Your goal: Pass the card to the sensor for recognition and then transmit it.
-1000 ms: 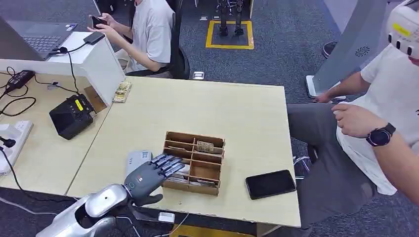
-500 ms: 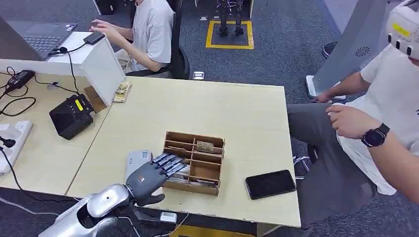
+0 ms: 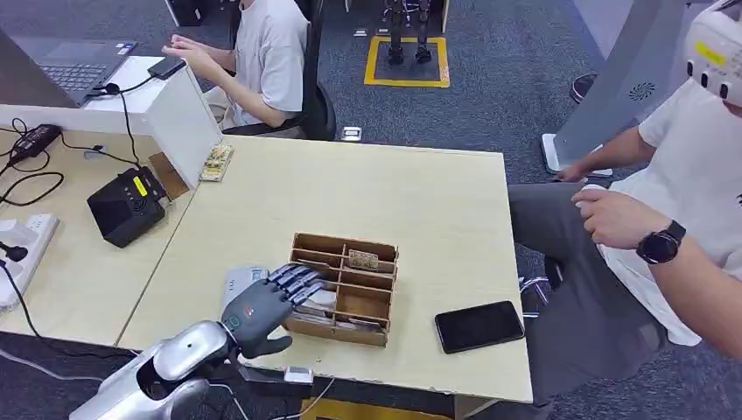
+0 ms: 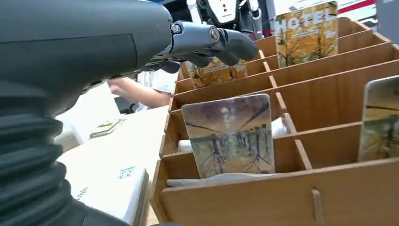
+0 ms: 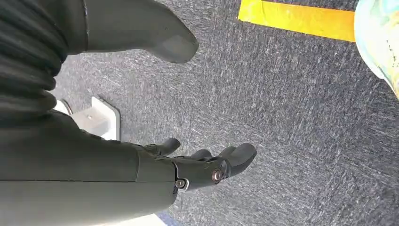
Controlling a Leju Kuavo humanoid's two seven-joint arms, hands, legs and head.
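Since half a second ago our left hand (image 3: 262,304) has crept a little forward and up, its fingers (image 3: 296,282) now reaching over the near left corner of the wooden card box (image 3: 344,289), while the seated person's hand (image 3: 614,217) on our right has shifted only slightly. We stand at the pale wooden table (image 3: 350,192), the largest thing before us, with the box near its front edge. Beside the box, to the right, lies a black phone (image 3: 479,325); to its left, partly under our hand, a grey-white flat device (image 3: 241,282). On the neighbouring desk sits the black sensor unit (image 3: 128,205), well apart from the box. Our left hand holds nothing, its fingers spread and extended above the compartments. From the left wrist, we see the card (image 4: 229,135) standing upright in a near compartment, with our fingers above and beyond it, not touching it; another card marked HOTEL (image 4: 307,32) stands farther back. Our right hand (image 5: 207,165) hangs over the grey carpet (image 5: 291,117), fingers loosely apart, grasping nothing.
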